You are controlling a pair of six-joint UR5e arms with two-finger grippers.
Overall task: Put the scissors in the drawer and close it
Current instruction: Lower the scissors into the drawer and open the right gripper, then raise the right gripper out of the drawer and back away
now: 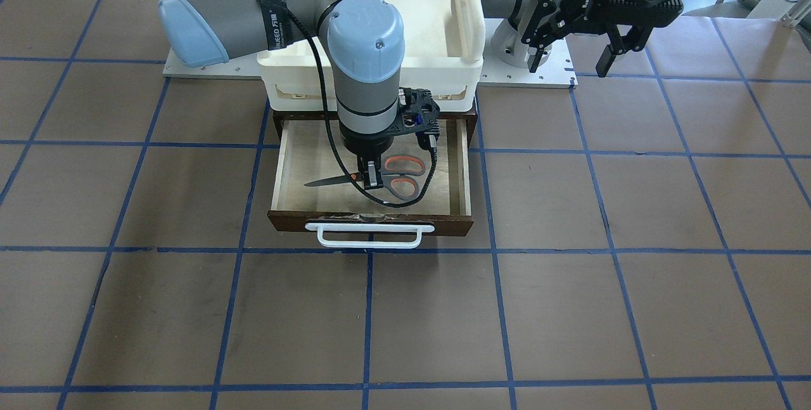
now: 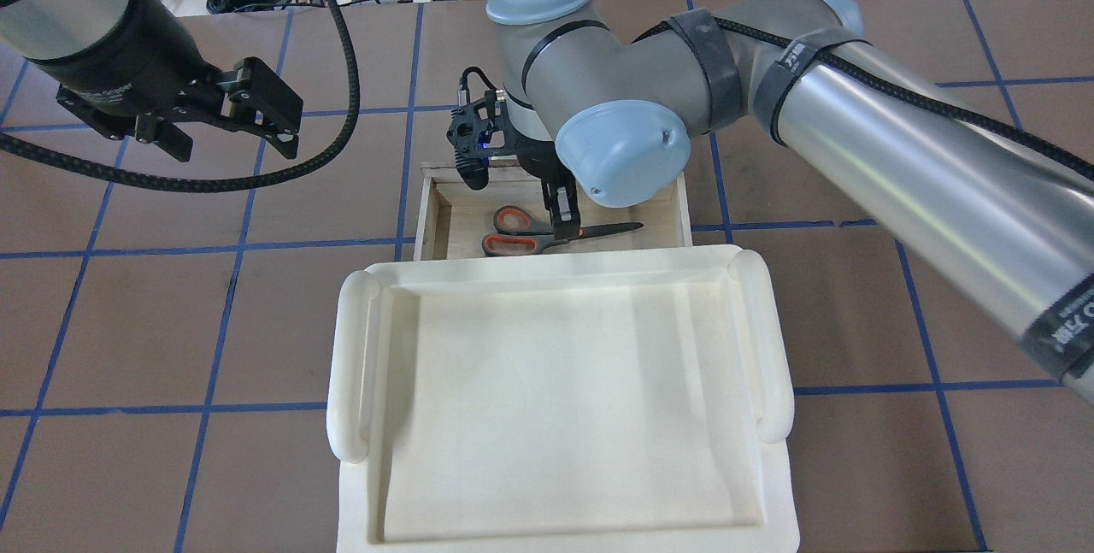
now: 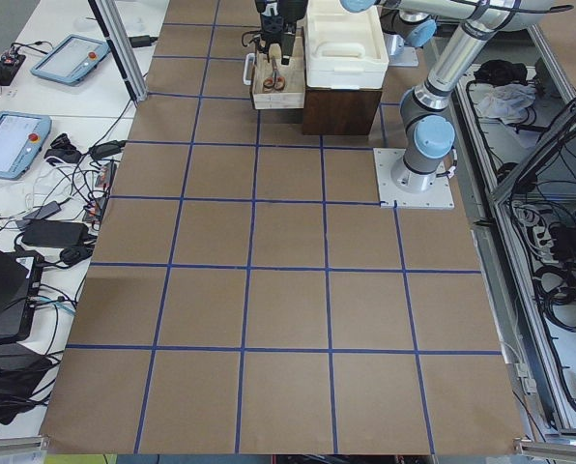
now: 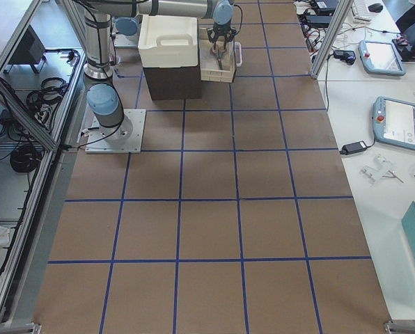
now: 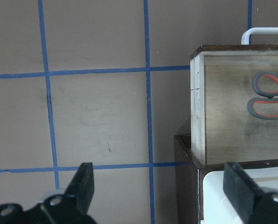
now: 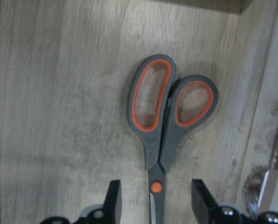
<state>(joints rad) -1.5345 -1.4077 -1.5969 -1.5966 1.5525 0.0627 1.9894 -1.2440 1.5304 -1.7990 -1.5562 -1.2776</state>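
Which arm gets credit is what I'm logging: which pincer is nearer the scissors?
Right. The right pincer hangs open over the scissors in the drawer, straddling them; the left pincer hangs open apart, beside the drawer.

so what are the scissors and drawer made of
Scissors: matte grey handles, likely plastic, orange-red loop lining, possibly rubbery; dark blades, probably metal. Drawer: pale interior with visible grain, looks like bare plywood; dark brown front, seemingly stained wood. Bar handle: smooth white, plastic or painted metal, unclear.
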